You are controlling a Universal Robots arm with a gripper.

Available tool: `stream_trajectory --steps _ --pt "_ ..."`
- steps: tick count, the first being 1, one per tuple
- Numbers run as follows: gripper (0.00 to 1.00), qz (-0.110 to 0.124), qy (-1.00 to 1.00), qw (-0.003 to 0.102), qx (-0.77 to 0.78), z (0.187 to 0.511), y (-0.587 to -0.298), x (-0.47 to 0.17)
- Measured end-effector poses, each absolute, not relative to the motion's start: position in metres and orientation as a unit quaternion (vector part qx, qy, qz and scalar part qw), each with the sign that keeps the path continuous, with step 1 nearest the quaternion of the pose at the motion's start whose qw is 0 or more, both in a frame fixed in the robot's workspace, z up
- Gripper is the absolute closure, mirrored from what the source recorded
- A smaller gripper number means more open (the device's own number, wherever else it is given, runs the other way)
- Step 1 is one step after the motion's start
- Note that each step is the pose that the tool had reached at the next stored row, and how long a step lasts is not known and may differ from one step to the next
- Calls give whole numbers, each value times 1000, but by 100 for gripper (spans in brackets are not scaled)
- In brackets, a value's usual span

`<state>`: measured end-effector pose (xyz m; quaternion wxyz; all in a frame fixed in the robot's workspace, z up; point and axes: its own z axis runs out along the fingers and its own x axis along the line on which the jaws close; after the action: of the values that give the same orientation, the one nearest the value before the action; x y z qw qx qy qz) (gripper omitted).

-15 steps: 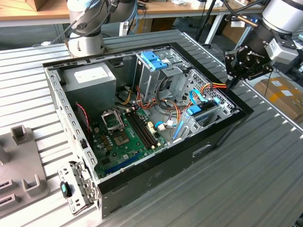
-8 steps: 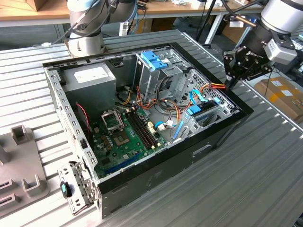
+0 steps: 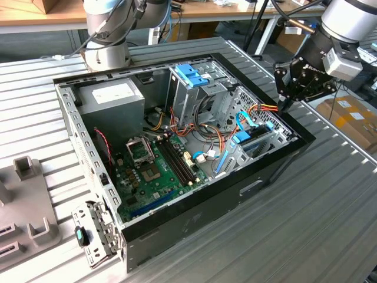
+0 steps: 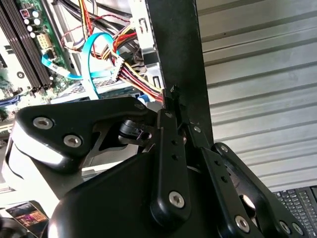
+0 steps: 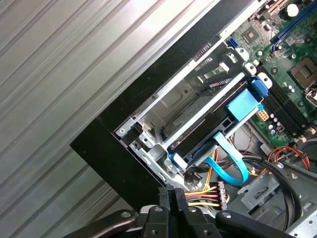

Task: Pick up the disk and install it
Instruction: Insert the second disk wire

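The pincer (image 3: 287,105) hangs at the far corner of the open computer case (image 3: 194,227) on the exterior view's right, just above the black rim, and its two fingers (image 4: 171,144) are closed with wires between them, which both wrist views show. The disk (image 5: 205,131) sits edge-on inside the drive bay (image 5: 171,106) along the case's front wall, slotted between the metal rails with a blue plastic tab (image 5: 244,105) at one end and a light-blue flat cable (image 5: 233,163) looping from its other end; in the exterior view it appears as a dark slab with blue parts (image 3: 254,137) low in the case near the pincer. A bundle of red, yellow and black wires (image 4: 133,74) runs into the closed fingertips. Deeper in the case lie the green motherboard (image 3: 150,174), the grey power-supply box (image 3: 115,100) and a metal drive cage topped by a blue bracket (image 3: 191,75). The case rests on a ribbed metal table (image 3: 330,206), and a loose latch plate (image 3: 94,236) lies at its near corner
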<state>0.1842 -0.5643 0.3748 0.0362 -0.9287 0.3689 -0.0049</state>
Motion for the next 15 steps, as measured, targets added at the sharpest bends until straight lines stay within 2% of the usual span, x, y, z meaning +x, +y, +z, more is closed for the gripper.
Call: stream_trajectory --steps 15 --pt "84 -7 422 36 -906 371 -564 181"
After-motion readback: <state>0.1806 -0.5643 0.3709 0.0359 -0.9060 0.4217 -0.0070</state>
